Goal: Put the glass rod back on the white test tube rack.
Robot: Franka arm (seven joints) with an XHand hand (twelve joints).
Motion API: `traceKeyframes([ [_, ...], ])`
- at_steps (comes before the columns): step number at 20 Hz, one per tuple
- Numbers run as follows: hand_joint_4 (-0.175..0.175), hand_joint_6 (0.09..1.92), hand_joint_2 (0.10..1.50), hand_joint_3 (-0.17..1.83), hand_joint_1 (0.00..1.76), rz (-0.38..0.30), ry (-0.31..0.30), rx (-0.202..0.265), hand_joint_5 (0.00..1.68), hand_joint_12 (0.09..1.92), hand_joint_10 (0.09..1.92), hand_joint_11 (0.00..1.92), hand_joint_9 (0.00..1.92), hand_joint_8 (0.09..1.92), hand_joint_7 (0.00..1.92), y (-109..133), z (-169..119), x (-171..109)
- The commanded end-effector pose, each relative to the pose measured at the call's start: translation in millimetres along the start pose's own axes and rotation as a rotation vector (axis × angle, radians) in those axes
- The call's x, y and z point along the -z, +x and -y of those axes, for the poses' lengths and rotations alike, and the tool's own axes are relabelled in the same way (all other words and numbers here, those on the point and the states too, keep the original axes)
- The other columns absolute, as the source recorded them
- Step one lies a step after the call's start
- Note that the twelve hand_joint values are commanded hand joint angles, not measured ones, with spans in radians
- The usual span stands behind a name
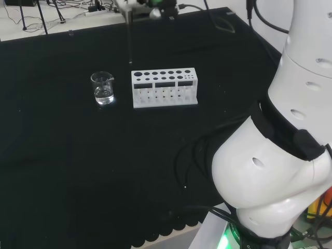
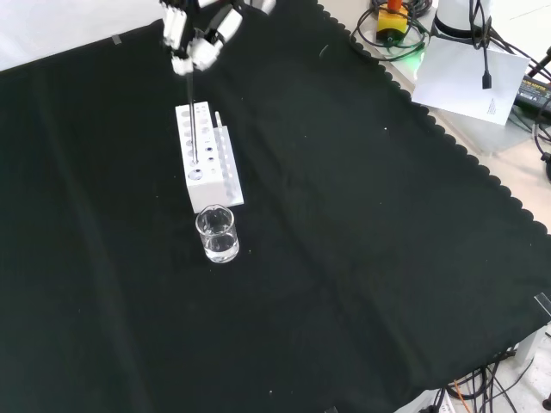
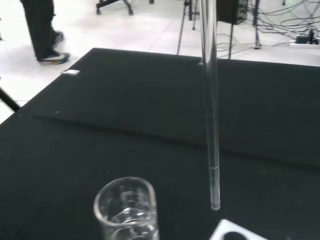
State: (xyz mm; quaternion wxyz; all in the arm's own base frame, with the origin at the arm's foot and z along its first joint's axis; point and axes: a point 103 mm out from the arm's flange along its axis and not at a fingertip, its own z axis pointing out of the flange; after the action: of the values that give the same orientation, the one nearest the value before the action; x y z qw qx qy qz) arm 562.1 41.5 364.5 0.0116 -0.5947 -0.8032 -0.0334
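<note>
The hand [image 2: 195, 39] is shut on the top of a clear glass rod [image 2: 191, 112], which hangs upright from its fingers. In the front view the rod's lower end lines up with the top of the white test tube rack [image 2: 209, 176], at the rack's end nearer the beaker. In the head view the rod [image 1: 129, 39] hangs with its tip just above and beyond the left far corner of the rack [image 1: 165, 89]. The wrist view shows the rod [image 3: 212, 125] with its tip a little above a corner of the rack [image 3: 231, 234], not in a hole.
A small glass beaker [image 2: 215, 234] with a little clear liquid stands right next to the rack's end; it also shows in the head view as the beaker [image 1: 102, 88] and up close in the wrist view as the beaker [image 3: 127, 210]. The arm's white links [image 1: 280, 155] stand at the right.
</note>
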Motion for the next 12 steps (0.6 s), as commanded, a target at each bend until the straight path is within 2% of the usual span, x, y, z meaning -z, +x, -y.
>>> traceKeyframes([
  [1,-0.175,0.44,1.13,-0.17,1.31,0.007,0.005,-0.051,1.17,0.76,0.95,1.68,1.64,1.09,1.14,-34,17,-2],
  [4,-0.175,0.44,1.13,-0.17,1.31,0.013,0.014,-0.056,1.17,0.76,0.95,1.68,1.64,1.09,1.14,-39,19,-4],
  [12,-0.175,0.44,1.13,-0.17,1.31,0.012,0.029,-0.042,1.17,0.76,0.95,1.68,1.64,1.09,1.14,-31,13,-15],
])
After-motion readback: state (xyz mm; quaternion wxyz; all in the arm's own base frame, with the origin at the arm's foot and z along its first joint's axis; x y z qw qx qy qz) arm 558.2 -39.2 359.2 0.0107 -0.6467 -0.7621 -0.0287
